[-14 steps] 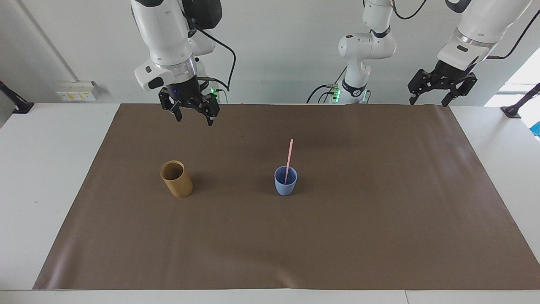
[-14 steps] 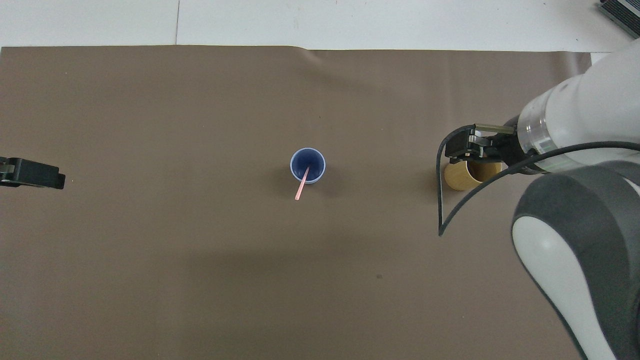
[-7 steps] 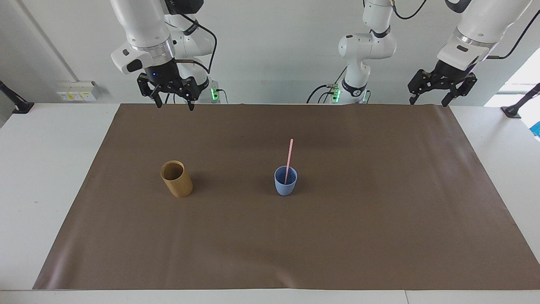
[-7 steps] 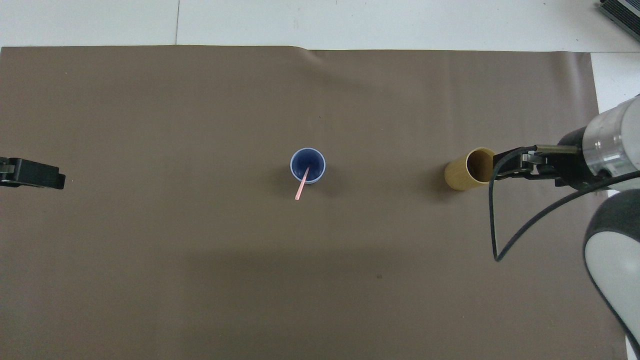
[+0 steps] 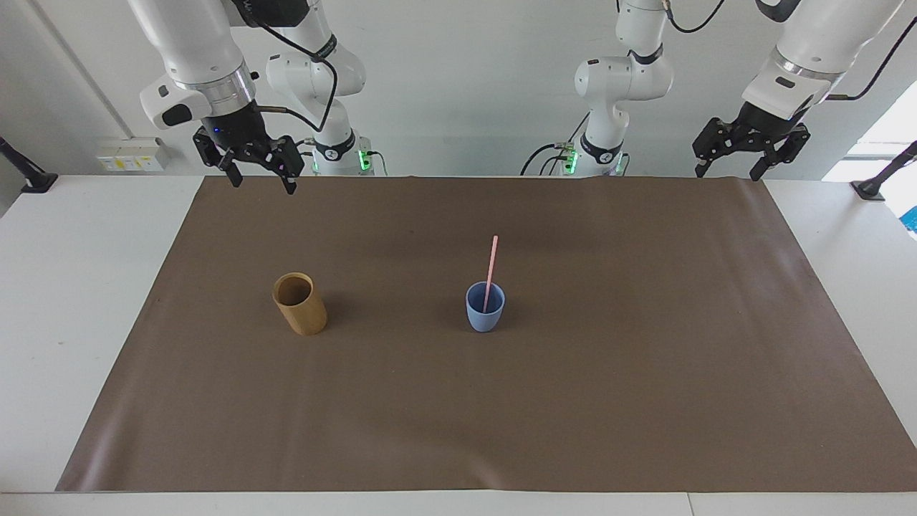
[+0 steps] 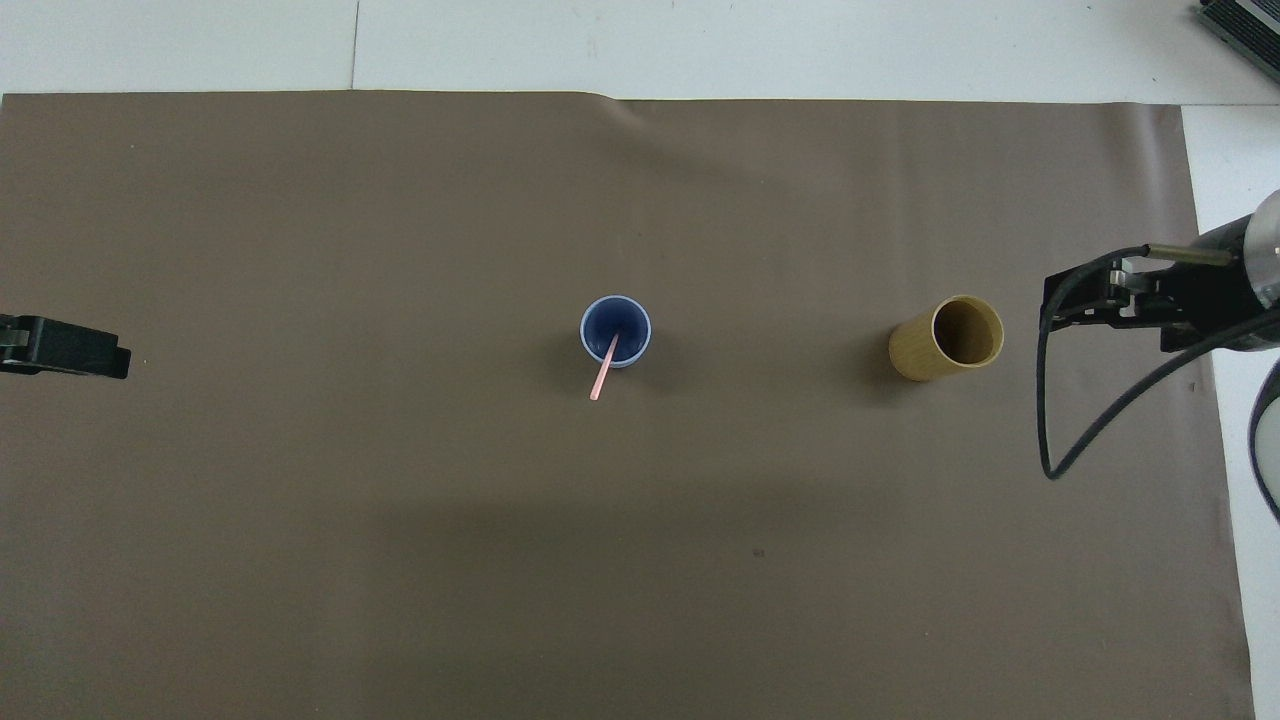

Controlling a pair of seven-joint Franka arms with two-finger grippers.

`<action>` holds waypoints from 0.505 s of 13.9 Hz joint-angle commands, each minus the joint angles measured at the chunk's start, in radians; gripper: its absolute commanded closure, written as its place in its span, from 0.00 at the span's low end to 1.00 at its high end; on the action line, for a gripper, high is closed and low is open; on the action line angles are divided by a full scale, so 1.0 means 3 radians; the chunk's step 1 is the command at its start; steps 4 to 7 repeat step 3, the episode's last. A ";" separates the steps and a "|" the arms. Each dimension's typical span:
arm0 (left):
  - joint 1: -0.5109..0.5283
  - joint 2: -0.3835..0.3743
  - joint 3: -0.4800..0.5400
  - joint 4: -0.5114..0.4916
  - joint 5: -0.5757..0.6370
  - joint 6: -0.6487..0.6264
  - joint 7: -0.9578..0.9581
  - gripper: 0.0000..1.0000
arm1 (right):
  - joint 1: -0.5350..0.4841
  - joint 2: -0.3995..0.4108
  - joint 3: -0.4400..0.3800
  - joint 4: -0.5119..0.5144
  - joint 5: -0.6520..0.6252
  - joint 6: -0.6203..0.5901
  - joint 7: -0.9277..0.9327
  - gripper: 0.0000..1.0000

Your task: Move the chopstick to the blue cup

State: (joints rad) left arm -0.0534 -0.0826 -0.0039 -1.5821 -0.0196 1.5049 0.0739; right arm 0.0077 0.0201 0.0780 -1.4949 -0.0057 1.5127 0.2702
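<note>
A brown mat [image 5: 645, 401] is covering most of the tabletop [image 5: 64, 301]. The right gripper [image 5: 259, 180] is hanging open and empty over the mat's edge nearest the robots, at the right arm's end. The left gripper [image 5: 727, 172] is waiting, open and empty, over that edge's other corner. A tan cup [image 5: 299, 304] is standing toward the mat's right-arm side. The blue cup [image 5: 485, 307], beside it near the centre, is holding the chopstick [image 5: 491, 265], leaning on its rim.

We see the chopstick's [image 5: 491, 272] lower end hidden inside the blue cup [image 5: 485, 313], and the left gripper [image 6: 60, 346] cut off by the overhead view's edge.
</note>
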 commanded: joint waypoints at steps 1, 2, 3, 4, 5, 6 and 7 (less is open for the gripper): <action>0.0040 -0.0026 -0.0018 0.0033 0.0004 -0.0072 0.0015 0.00 | -0.0046 0.0046 0.0031 0.0090 0.0024 -0.0072 -0.0067 0.00; 0.0040 -0.0026 -0.0023 0.0033 0.0004 -0.0072 0.0015 0.00 | -0.0051 0.0041 0.0031 0.0085 0.0024 -0.0072 -0.0067 0.00; 0.0040 -0.0026 -0.0023 0.0033 0.0004 -0.0072 0.0015 0.00 | -0.0051 0.0041 0.0031 0.0079 0.0029 -0.0072 -0.0067 0.00; 0.0040 -0.0026 -0.0023 0.0033 0.0004 -0.0072 0.0015 0.00 | -0.0051 0.0041 0.0031 0.0079 0.0029 -0.0072 -0.0067 0.00; 0.0040 -0.0026 -0.0023 0.0033 0.0004 -0.0072 0.0015 0.00 | -0.0051 0.0041 0.0031 0.0079 0.0029 -0.0072 -0.0067 0.00; 0.0040 -0.0026 -0.0023 0.0033 0.0004 -0.0072 0.0015 0.00 | -0.0051 0.0041 0.0031 0.0079 0.0029 -0.0072 -0.0067 0.00; 0.0040 -0.0026 -0.0023 0.0033 0.0004 -0.0072 0.0015 0.00 | -0.0051 0.0041 0.0031 0.0079 0.0029 -0.0072 -0.0067 0.00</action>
